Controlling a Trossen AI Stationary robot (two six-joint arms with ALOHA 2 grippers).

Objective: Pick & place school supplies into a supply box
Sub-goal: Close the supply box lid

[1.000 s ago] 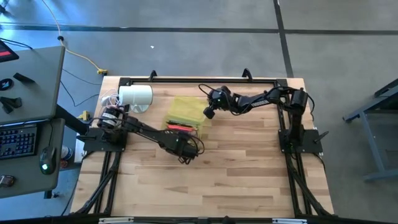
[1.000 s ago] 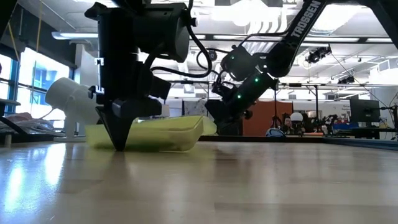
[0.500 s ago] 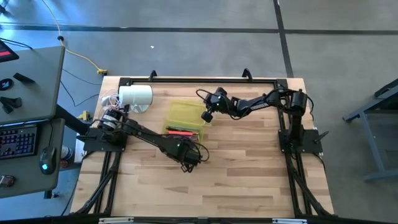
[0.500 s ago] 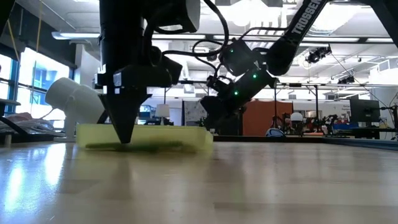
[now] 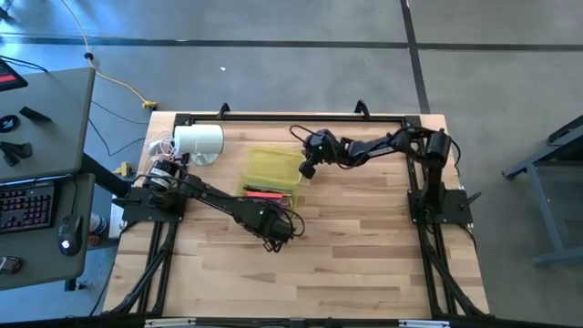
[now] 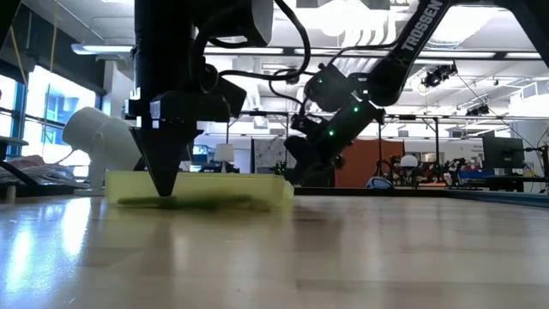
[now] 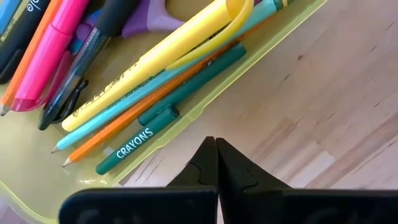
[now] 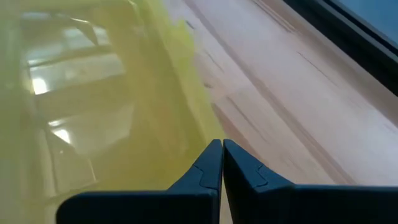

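Step in hand, as you can judge it: the placing looks close to done, since every pen and pencil you can see lies inside the supply box (image 5: 271, 171), which sits flat on the table (image 5: 364, 237) just beside the white cylinder (image 5: 198, 140). Your left gripper (image 7: 216, 151) has its fingers pressed together and empty, tips over bare wood just outside the box's near wall. Your right gripper (image 8: 222, 152) is likewise pressed together, holding nothing, at the right edge of the box's open lid. Contents: a green crayon (image 7: 171, 107) against the wall, then orange pencil (image 7: 127, 119), light blue pencil (image 7: 124, 106), yellow marker (image 7: 146, 65), pink marker (image 7: 46, 56), and purple-handled scissors (image 7: 151, 11) behind. The box is translucent yellow-green and shallow. Next move, probably: lift both arms straight up before retreating, so neither finger clips the thin wall.
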